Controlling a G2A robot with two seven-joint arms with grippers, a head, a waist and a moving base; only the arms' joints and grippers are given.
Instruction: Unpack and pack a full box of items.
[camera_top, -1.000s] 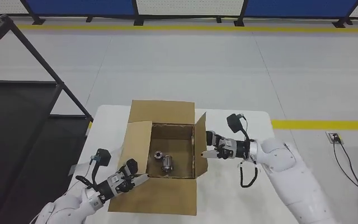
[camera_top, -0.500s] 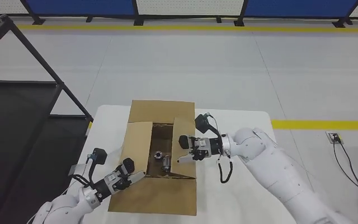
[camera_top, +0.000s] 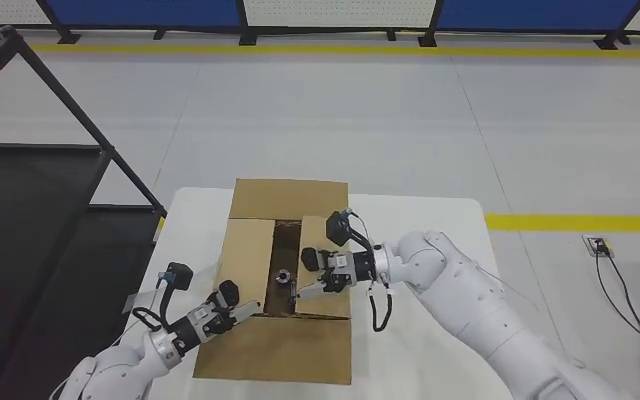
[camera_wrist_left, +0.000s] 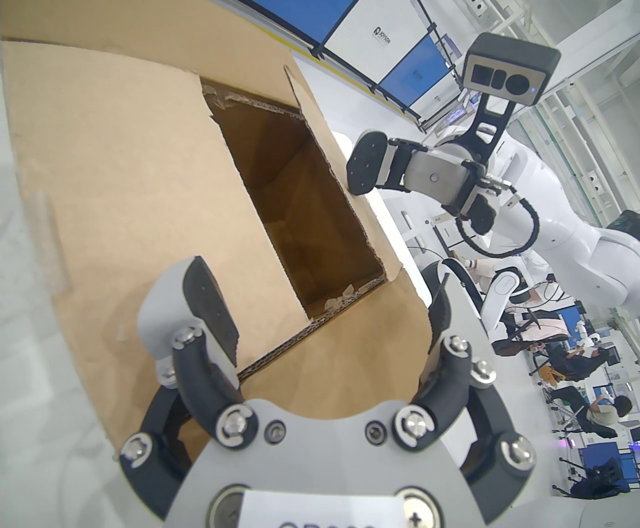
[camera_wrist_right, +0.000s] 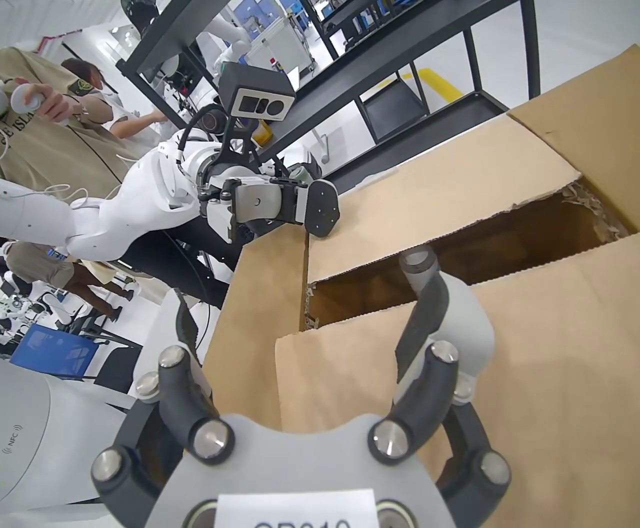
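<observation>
An open cardboard box (camera_top: 285, 350) stands on the white table (camera_top: 430, 340). Its left flap (camera_top: 245, 262) and right flap (camera_top: 335, 303) lean in over the opening. Small metal parts (camera_top: 283, 277) lie on the bottom in the gap between them. My right gripper (camera_top: 312, 275) is open and rests on the right flap, with one finger (camera_wrist_right: 425, 300) over the flap's edge. My left gripper (camera_top: 228, 305) is open at the box's front left corner; its fingers (camera_wrist_left: 210, 300) are over the left flap's front end. The box's inside (camera_wrist_left: 300, 200) looks dark in the left wrist view.
A black metal rack (camera_top: 60, 150) stands off the table's left side. Bare tabletop lies right of the box. The far flap (camera_top: 290, 198) lies flat outward toward the back edge.
The right arm swung left from beside the box and pushed the right flap down over the opening. The left gripper drew back a little toward the front left corner.
</observation>
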